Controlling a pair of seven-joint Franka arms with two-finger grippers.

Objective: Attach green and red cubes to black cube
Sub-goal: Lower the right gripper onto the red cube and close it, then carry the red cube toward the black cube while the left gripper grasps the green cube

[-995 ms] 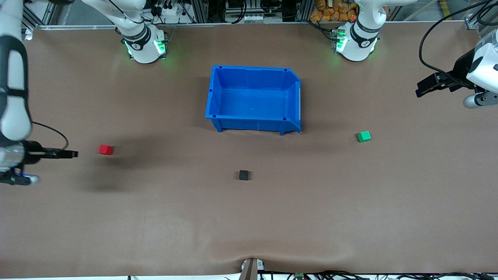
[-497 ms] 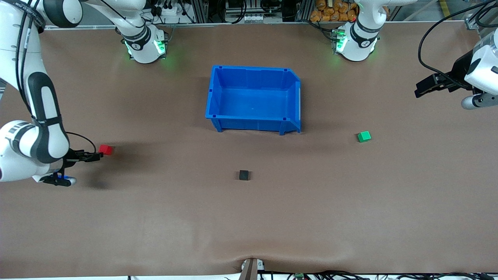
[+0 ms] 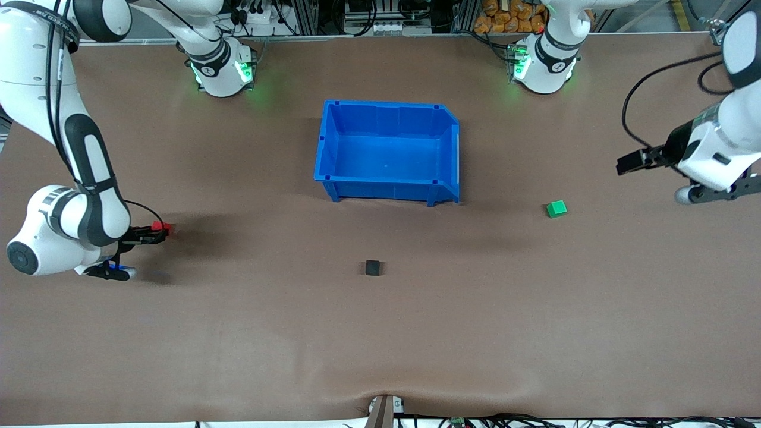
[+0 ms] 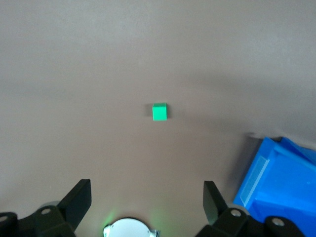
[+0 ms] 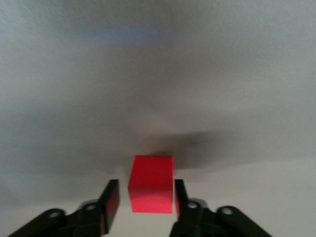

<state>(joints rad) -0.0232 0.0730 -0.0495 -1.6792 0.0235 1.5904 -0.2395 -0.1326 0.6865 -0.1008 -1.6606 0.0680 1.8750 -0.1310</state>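
The red cube (image 3: 160, 226) lies on the table toward the right arm's end. My right gripper (image 3: 163, 233) is down at the table, open, with one finger on each side of it. In the right wrist view the red cube (image 5: 151, 182) sits between the fingers of the right gripper (image 5: 146, 191), with a thin gap showing on one side. The green cube (image 3: 556, 208) lies toward the left arm's end. My left gripper (image 3: 625, 164) is open and empty in the air, apart from it. In the left wrist view the green cube (image 4: 159, 111) lies ahead of the left gripper (image 4: 146, 195). The black cube (image 3: 373, 267) lies alone mid-table.
An empty blue bin (image 3: 389, 107) stands mid-table, farther from the front camera than the black cube. Its corner shows in the left wrist view (image 4: 276, 182). The two arm bases stand at the table's back edge.
My right gripper has moved up to the red cube and now straddles it. My left gripper has moved lower and toward the green cube. The cubes have not moved.
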